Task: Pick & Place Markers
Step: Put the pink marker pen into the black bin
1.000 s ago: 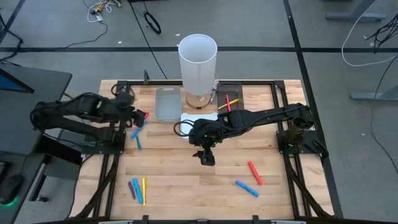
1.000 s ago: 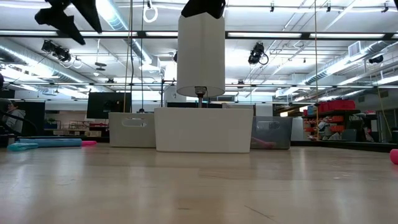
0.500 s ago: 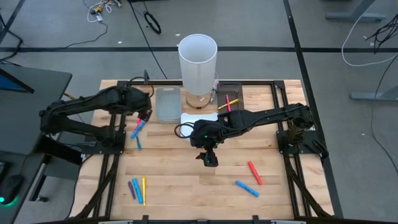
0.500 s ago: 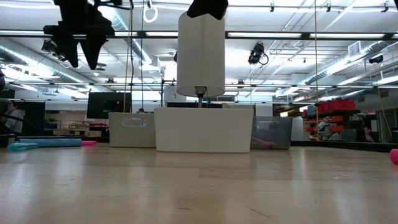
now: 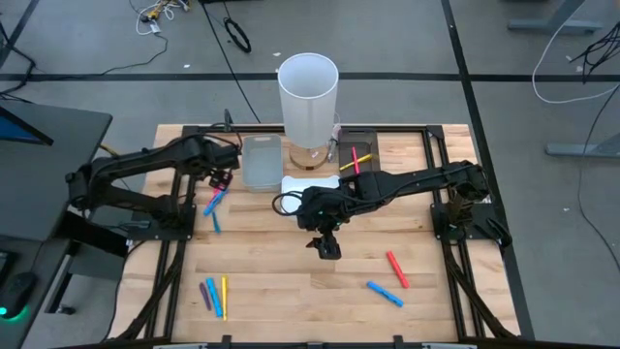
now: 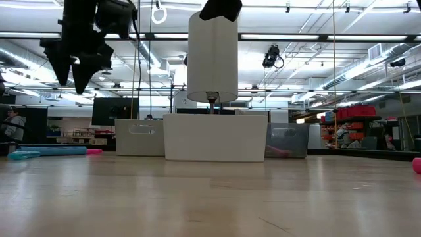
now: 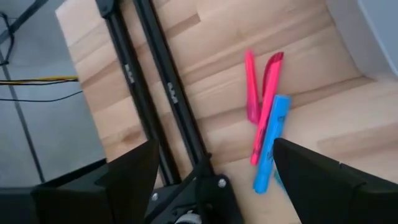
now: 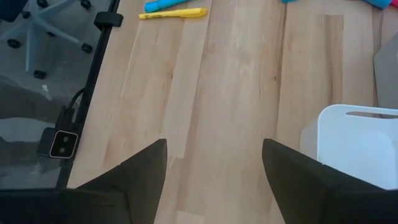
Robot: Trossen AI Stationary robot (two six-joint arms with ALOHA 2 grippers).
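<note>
We see the left gripper (image 5: pixel 225 178) spread wide and empty, hovering over a cluster of short pink and blue plastic markers (image 7: pixel 266 119) beside the clear plastic tray (image 5: pixel 260 161) near the table's left rail. The right gripper (image 5: pixel 327 246) hangs mid-table, fingers apart, nothing between them. More markers: a yellow, blue and purple group (image 5: pixel 214 294) at front left, one red (image 5: pixel 397 269) and one blue (image 5: pixel 385 294) at front right, and a yellow and a pink in the dark tray (image 5: pixel 356 157) next to the tall white cylinder (image 5: pixel 308 97).
</note>
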